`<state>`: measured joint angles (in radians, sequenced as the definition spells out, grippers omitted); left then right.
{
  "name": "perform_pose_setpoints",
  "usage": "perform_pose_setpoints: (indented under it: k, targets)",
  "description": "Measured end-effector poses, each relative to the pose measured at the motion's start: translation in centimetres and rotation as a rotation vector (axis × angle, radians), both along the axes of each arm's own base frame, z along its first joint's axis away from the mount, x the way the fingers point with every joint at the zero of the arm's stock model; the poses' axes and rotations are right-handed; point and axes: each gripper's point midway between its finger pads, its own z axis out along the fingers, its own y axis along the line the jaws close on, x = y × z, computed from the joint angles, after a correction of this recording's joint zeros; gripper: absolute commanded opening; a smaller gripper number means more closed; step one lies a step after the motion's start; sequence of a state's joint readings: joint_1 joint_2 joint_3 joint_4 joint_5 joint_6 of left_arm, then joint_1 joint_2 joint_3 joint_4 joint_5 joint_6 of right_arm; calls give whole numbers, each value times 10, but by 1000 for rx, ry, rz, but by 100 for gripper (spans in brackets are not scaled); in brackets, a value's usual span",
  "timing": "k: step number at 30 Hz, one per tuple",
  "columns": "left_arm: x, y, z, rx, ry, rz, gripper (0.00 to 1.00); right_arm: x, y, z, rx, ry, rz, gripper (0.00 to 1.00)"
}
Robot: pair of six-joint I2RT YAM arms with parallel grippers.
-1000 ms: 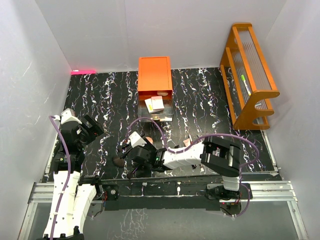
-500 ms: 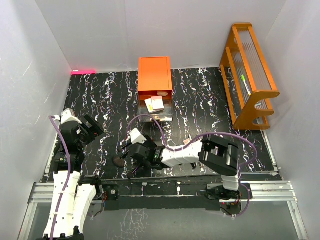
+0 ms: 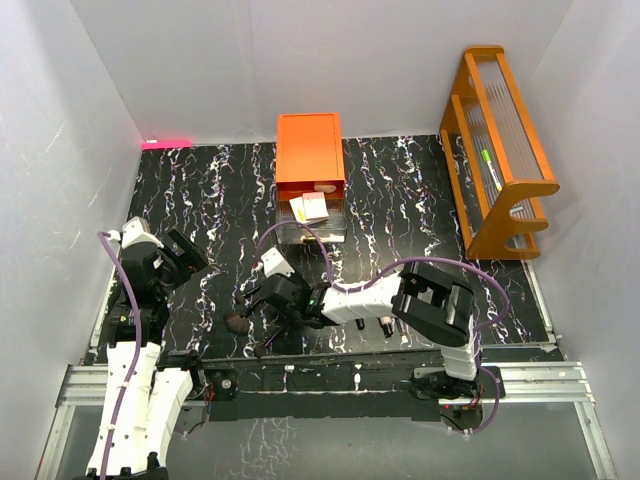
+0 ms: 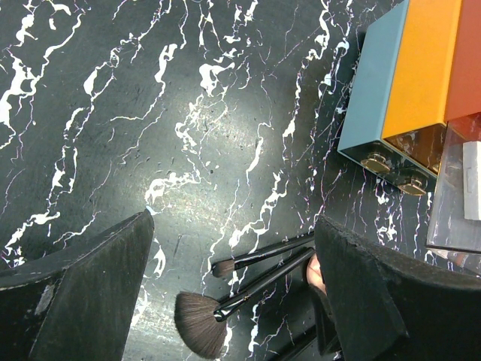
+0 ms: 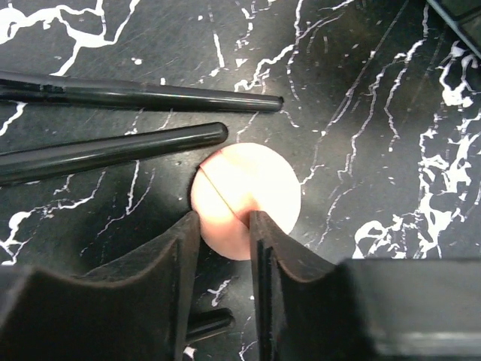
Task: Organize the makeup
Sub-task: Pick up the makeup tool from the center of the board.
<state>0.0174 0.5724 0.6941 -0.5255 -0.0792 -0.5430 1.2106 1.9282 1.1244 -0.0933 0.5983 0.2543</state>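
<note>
My right gripper (image 5: 224, 226) is down at the table and closing on the near edge of the round beige sponge (image 5: 252, 188), which lies on the black marble surface. Two long black brush handles (image 5: 135, 96) lie just beyond the sponge. In the top view this gripper (image 3: 283, 296) is left of centre near the front and covers the sponge. In the left wrist view a brown fan brush (image 4: 198, 322) and a thinner brush (image 4: 259, 254) lie below my left gripper (image 4: 233, 233), which is open, empty and raised. In the top view it (image 3: 186, 254) is at the far left.
The orange drawer chest (image 3: 310, 150) stands at the back centre, its clear drawer (image 3: 335, 232) pulled out with pale square palettes (image 3: 312, 207) inside. The orange wooden rack (image 3: 500, 150) stands at the back right. Small dark tubes (image 3: 385, 326) lie under the right forearm.
My right arm has moved slightly toward the back, and its gripper has closed further at the sponge. The left arm has not moved.
</note>
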Motion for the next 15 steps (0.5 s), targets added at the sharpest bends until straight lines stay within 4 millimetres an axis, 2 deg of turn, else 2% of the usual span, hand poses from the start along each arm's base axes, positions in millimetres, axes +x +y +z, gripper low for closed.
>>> perform_pose_setpoints:
  k: [6, 11, 15]
  targets:
    - [0, 0, 0, 0, 0, 0, 87, -6, 7, -3, 10, 32, 47, 9]
    - [0, 0, 0, 0, 0, 0, 87, -11, 9, -2, 15, 53, 69, 8]
    - [0, 0, 0, 0, 0, 0, 87, -29, 9, 5, -4, 71, 104, 8]
